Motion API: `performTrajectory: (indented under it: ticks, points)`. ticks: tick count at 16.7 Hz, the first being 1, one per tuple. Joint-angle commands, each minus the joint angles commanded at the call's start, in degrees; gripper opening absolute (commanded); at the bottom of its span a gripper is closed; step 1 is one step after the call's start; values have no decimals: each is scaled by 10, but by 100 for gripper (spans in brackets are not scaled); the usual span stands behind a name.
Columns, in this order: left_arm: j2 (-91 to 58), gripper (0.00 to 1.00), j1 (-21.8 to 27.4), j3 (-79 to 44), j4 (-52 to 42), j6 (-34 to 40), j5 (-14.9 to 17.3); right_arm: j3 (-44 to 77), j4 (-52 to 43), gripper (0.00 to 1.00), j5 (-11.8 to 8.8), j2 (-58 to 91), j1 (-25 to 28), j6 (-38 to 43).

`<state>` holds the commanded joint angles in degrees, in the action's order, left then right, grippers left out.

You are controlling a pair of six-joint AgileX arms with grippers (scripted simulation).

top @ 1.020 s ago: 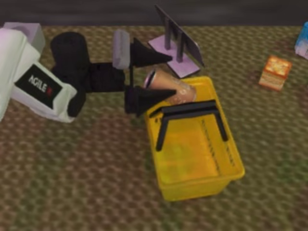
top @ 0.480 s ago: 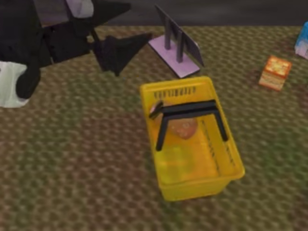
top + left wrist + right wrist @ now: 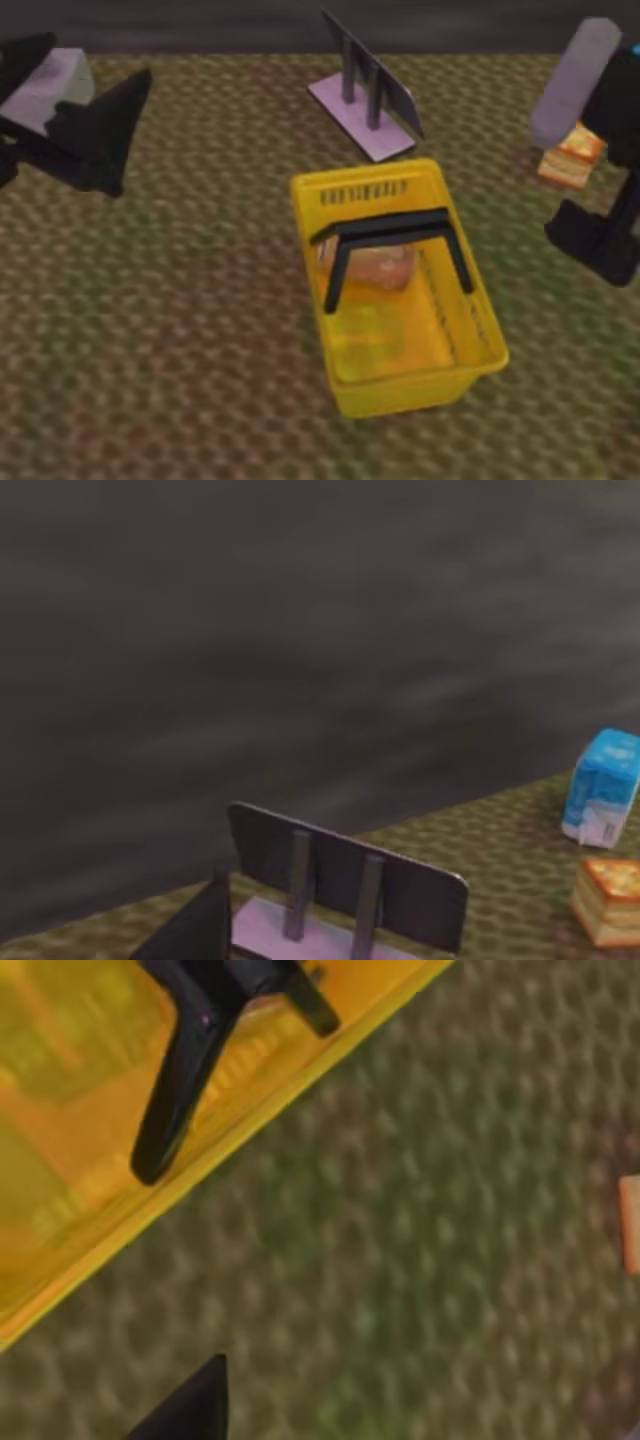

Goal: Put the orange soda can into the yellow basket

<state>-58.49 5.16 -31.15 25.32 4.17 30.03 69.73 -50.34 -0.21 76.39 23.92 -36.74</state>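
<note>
Inside the yellow basket [image 3: 480,350], under its black handle [image 3: 395,228], the orange soda can [image 3: 378,266] lies on its side, so just clear out: left jaws [image 3: 85,135] open and empty at far left, right jaws [image 3: 600,165] open near the orange box [image 3: 572,155]

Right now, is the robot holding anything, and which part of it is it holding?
Nothing is held. The orange soda can lies inside the yellow basket. The left pincer is open and empty at the table's far left; nothing shows in the right pincer.
</note>
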Motion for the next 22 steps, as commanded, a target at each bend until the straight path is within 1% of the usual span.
performTrajectory:
  ticks: [3, 6, 9, 11, 13, 14, 20, 22]
  points:
    - [192, 100, -23, 102, -90, -4, -94, 154, -106, 100, 0, 175, 50, -77]
    - [364, 100, -42, 192, -164, -13, -178, 284, -192, 100, 0, 319, 92, -143]
    - [491, 100, -55, 260, -217, -27, -245, 388, -256, 100, 1, 424, 126, -194]
    - [546, 100, -60, 291, -239, -35, -277, 434, -283, 100, 3, 468, 141, -217]
    - [578, 100, -63, 308, -251, -40, -296, 462, -298, 100, 4, 491, 149, -231]
    - [585, 100, -63, 311, -253, -42, -300, 467, -302, 100, 4, 495, 151, -234]
    - [585, 100, -63, 312, -253, -42, -300, 466, -300, 100, 4, 496, 150, -235]
    - [585, 100, -63, 312, -253, -42, -300, 446, -281, 100, 4, 495, 151, -234]
